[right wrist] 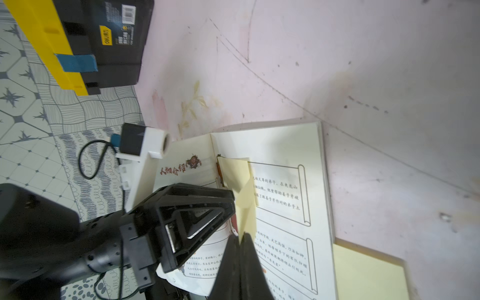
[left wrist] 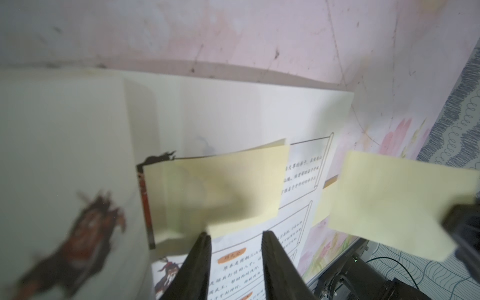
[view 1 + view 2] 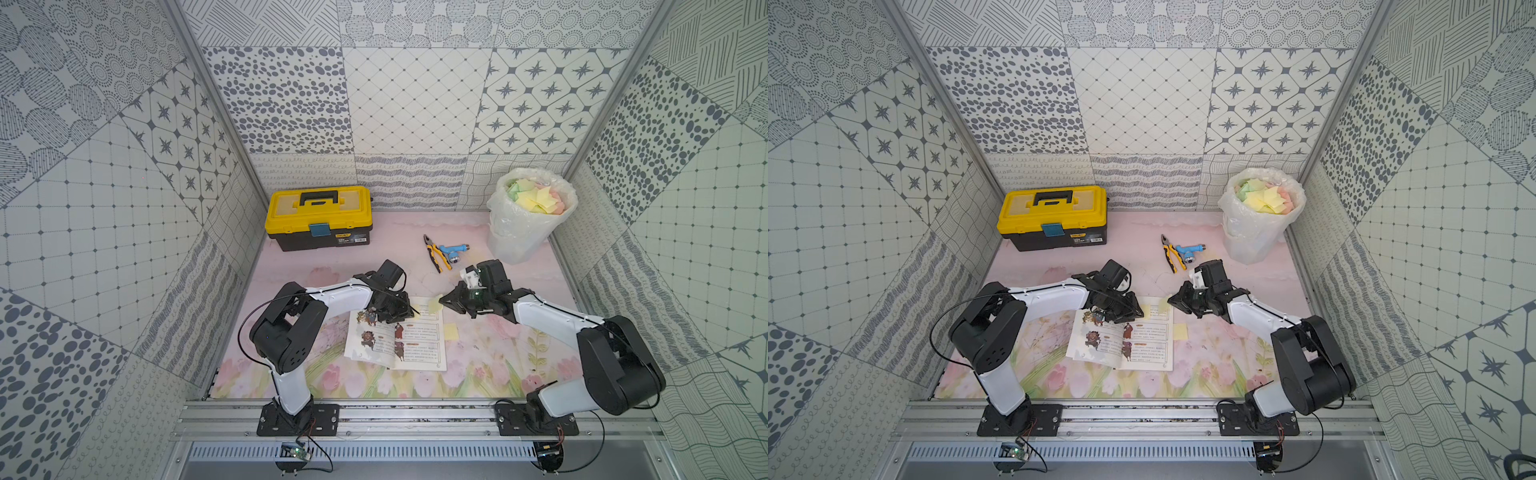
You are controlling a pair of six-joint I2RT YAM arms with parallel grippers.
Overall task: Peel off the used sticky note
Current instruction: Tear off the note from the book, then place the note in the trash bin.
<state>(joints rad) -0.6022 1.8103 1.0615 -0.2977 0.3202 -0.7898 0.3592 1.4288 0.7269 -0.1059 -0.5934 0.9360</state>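
right jaws pinch the sticky note [image 2: 389, 202], stretched toward the part-open, empty left jaws.

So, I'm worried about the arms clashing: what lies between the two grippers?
A yellow sticky note, pinched in the shut right gripper and held above the open book. The left wrist view shows it; the left gripper stands open.

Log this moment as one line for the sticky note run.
step: peel | right gripper: shut on sticky note, raised above book | left gripper: open over book, by second note on page
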